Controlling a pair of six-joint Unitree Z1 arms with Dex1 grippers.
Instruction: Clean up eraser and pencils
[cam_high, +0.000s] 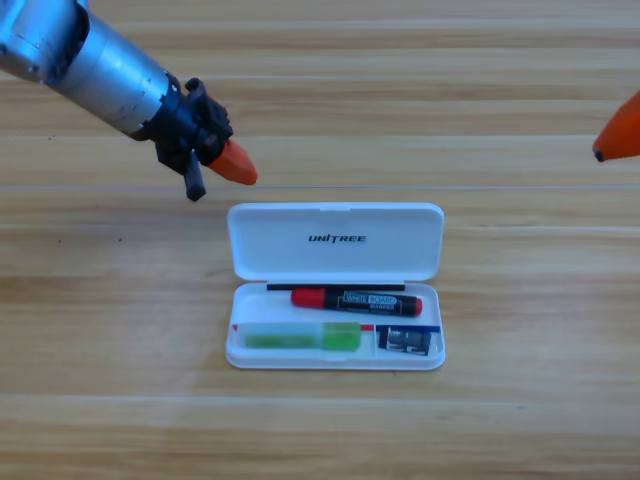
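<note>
Already the marker (355, 300), green stick (300, 337) and eraser (404, 341) lay inside the case (335, 243), so my left gripper (228, 163), apparently pressed together above the lid's far-left corner, needed only tip it shut squarely.

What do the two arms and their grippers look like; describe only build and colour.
The left arm is a silver-grey metal cylinder ending in a black gripper housing; the left gripper shows a blunt orange jaw. Of the right gripper, only an orange jaw tip shows at the picture's edge.
</note>
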